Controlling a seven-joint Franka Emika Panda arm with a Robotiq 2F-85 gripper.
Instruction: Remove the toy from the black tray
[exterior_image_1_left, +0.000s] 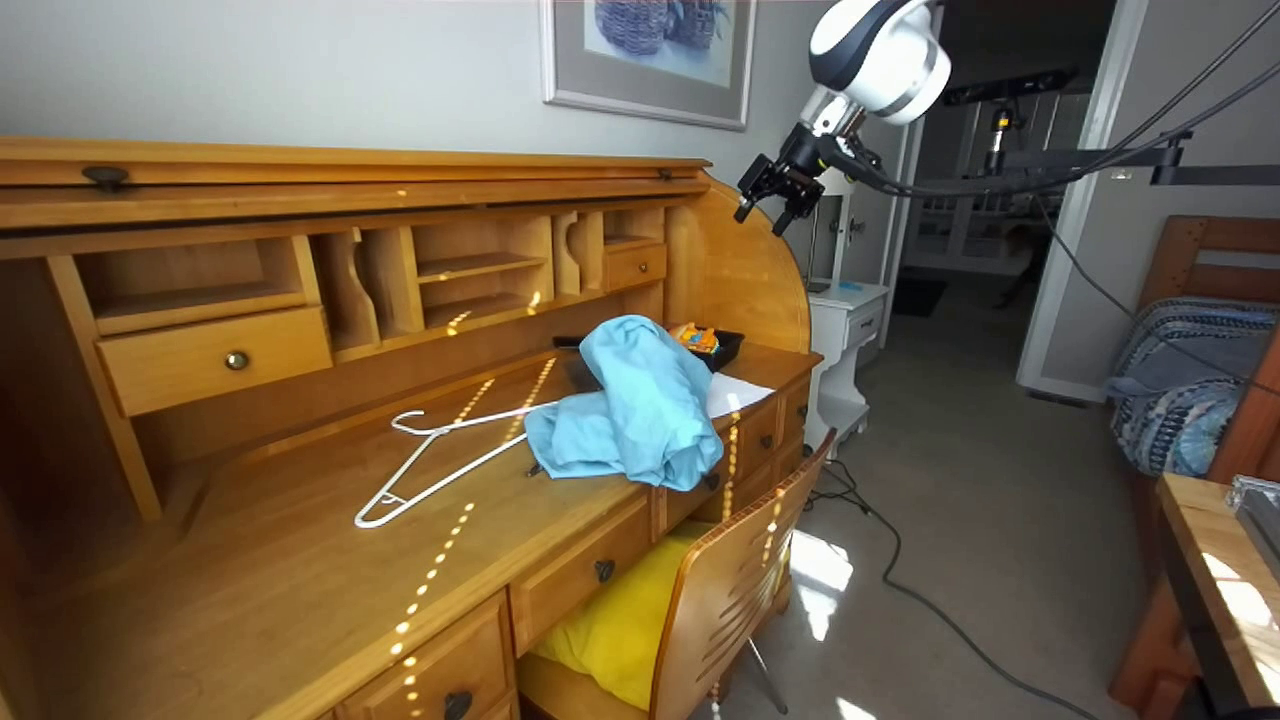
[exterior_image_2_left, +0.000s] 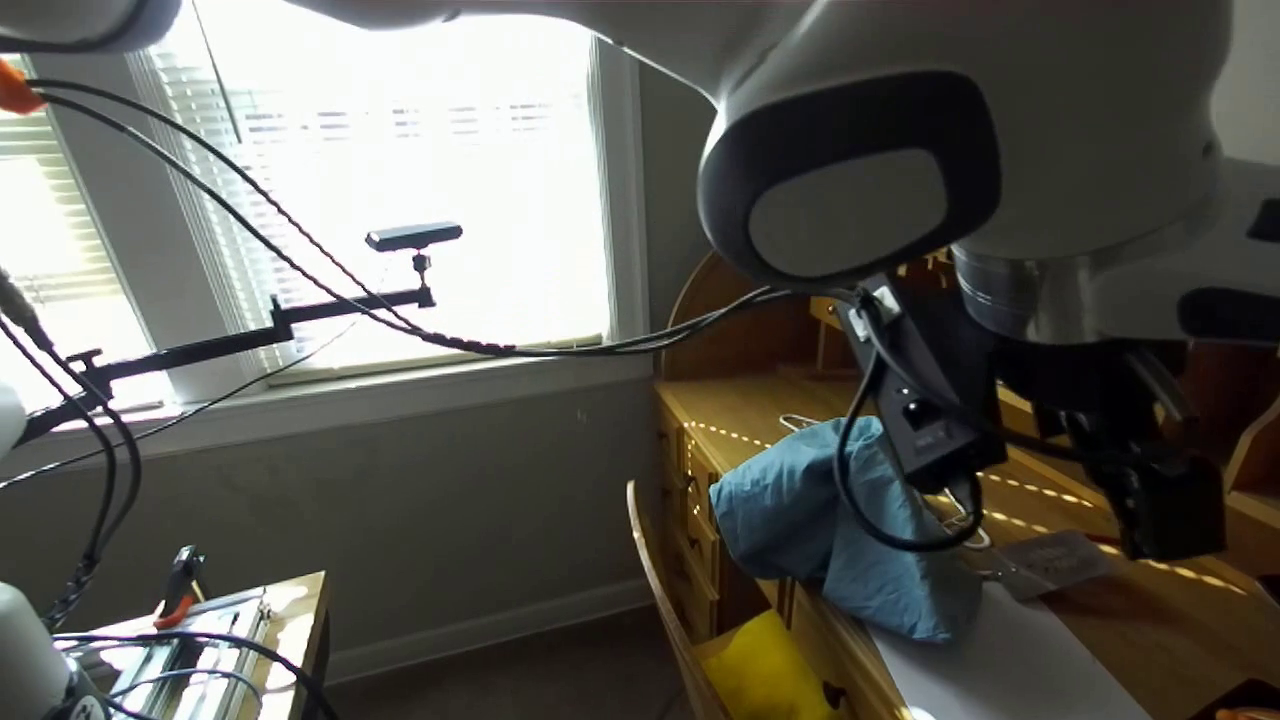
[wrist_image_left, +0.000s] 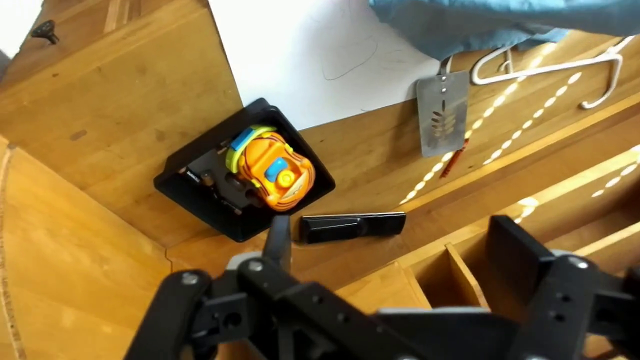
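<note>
An orange toy (wrist_image_left: 287, 192) with yellow, green and blue parts lies in the black tray (wrist_image_left: 187, 197), with a few small dark items beside it. The toy (exterior_image_1_left: 697, 337) and tray (exterior_image_1_left: 729, 350) show partly behind the cloth in an exterior view. Only a corner of the tray (exterior_image_2_left: 1243, 694) shows at the edge in an exterior view. My gripper (wrist_image_left: 390, 225) is open with nothing between its fingers. The gripper (exterior_image_1_left: 761, 218) hangs high above the desk's end, well above the tray and apart from it. The tray is beyond one finger in the wrist view.
A light blue cloth (exterior_image_1_left: 645, 400) and a white hanger (exterior_image_1_left: 440, 480) lie on the desk (exterior_image_1_left: 300, 600). White paper (wrist_image_left: 320, 55) touches the tray. A black oblong object (wrist_image_left: 352, 227) lies beside it. Cubbyholes (exterior_image_1_left: 480, 270) and a curved side panel (exterior_image_1_left: 755, 270) border the desk.
</note>
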